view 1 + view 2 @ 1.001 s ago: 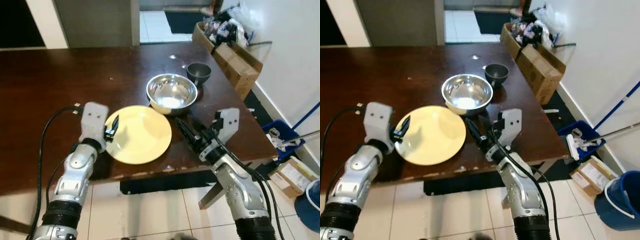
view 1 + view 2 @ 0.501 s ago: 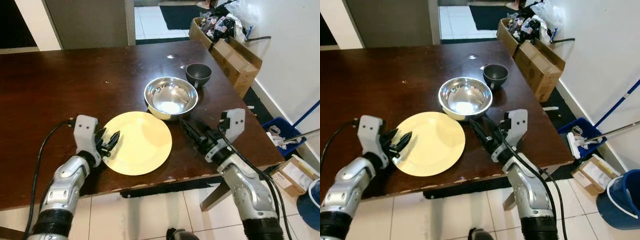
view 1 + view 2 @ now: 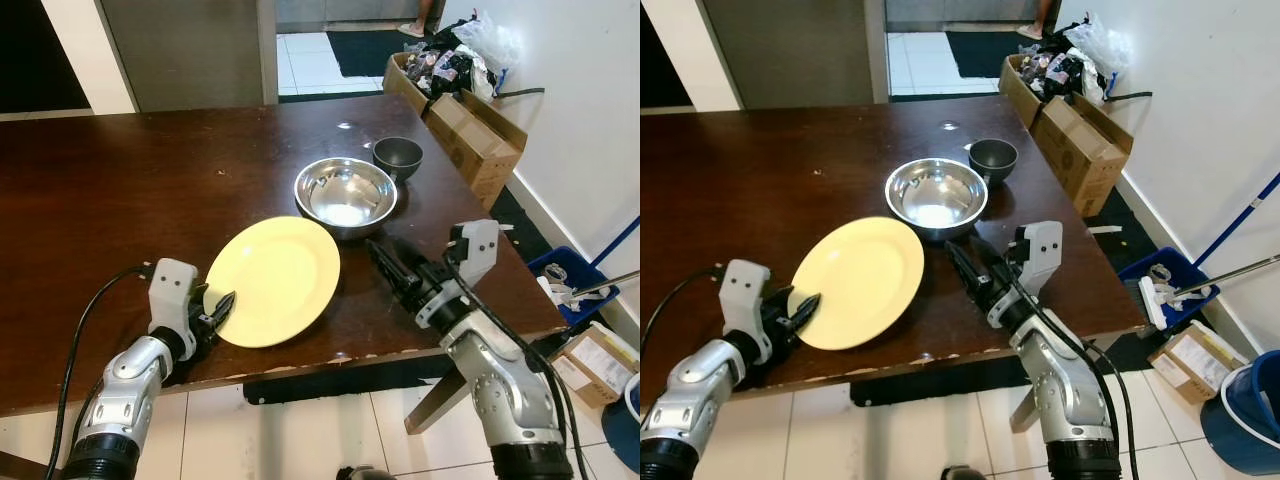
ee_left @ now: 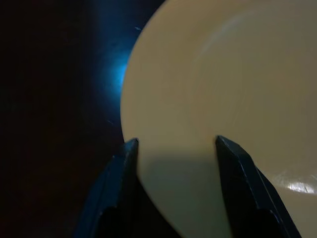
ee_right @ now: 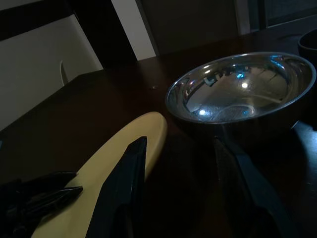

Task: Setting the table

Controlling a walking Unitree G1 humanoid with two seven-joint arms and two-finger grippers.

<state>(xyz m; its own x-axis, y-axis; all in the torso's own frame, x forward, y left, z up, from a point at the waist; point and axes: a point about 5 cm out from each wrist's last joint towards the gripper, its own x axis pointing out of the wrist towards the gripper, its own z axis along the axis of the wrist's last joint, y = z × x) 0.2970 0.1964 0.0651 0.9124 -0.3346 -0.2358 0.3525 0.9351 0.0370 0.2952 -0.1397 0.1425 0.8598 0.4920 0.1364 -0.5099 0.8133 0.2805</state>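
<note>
I am looking down from the robot's head at a dark wooden table [image 3: 120, 190]. A yellow plate [image 3: 275, 280] lies near the front edge, tipped up: in the right wrist view its far side lifts off the wood. My left gripper [image 3: 218, 310] is at the plate's near-left rim. In the left wrist view its two black fingers [image 4: 116, 186] stand spread on either side of the rim, and I cannot tell whether they are pressing it yet. Just behind the plate sits a steel bowl [image 3: 345, 194], and beyond that a small dark bowl [image 3: 398, 155].

My right gripper [image 3: 385, 262] hovers low over the table, just right of the plate and in front of the steel bowl, its fingers apart and holding nothing.

I judge the step in hand is gripping the plate to reposition it. To do it well, I should pinch the rim firmly before lifting, keep the plate level, and steer it away from the steel bowl and the table edge.
</note>
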